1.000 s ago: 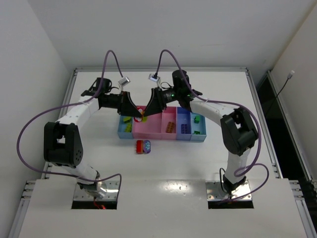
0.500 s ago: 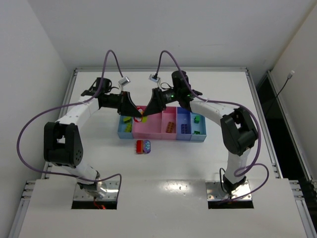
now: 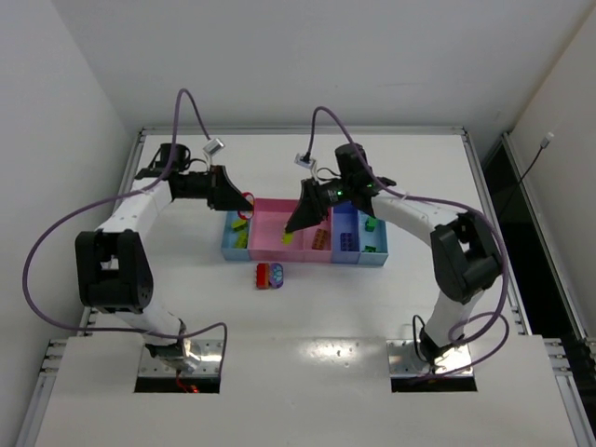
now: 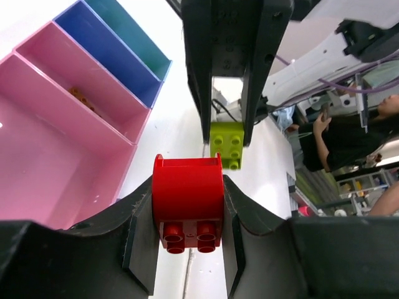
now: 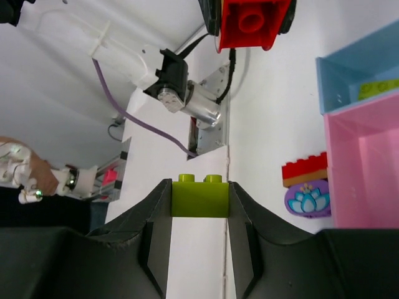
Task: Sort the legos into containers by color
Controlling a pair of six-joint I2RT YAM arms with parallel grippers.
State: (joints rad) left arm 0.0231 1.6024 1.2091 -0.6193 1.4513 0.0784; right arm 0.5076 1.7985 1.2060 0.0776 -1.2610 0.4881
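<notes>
The left arm (image 3: 140, 207) is keeping its jaws clamped on a red rounded brick (image 4: 187, 198), gripping it by both side faces. In the overhead view these jaws are hanging over the rear left corner of the containers (image 3: 304, 262), beside the left light blue bin (image 3: 228, 244). The right arm (image 3: 410, 212) is holding its jaws closed on a lime brick (image 5: 200, 199), studs up in its own wrist view. From above, that brick is sitting over the right part of the wide pink bin (image 3: 265, 244); its height above the bin floor cannot be told. The two pairs of jaws are facing each other, apart, each brick showing in the other's wrist camera. The left light blue bin is holding lime and yellow pieces (image 3: 241, 233), the narrow pink bin (image 3: 319, 216) an orange piece (image 3: 320, 241), the periwinkle bin (image 3: 345, 216) a purple brick (image 3: 345, 244), and the right light blue bin (image 3: 373, 257) two green bricks (image 3: 371, 223). A loose red brick (image 3: 264, 275) and a purple piece (image 3: 277, 277) are lying side by side on the worktop (image 3: 186, 307), just in front of the row.
</notes>
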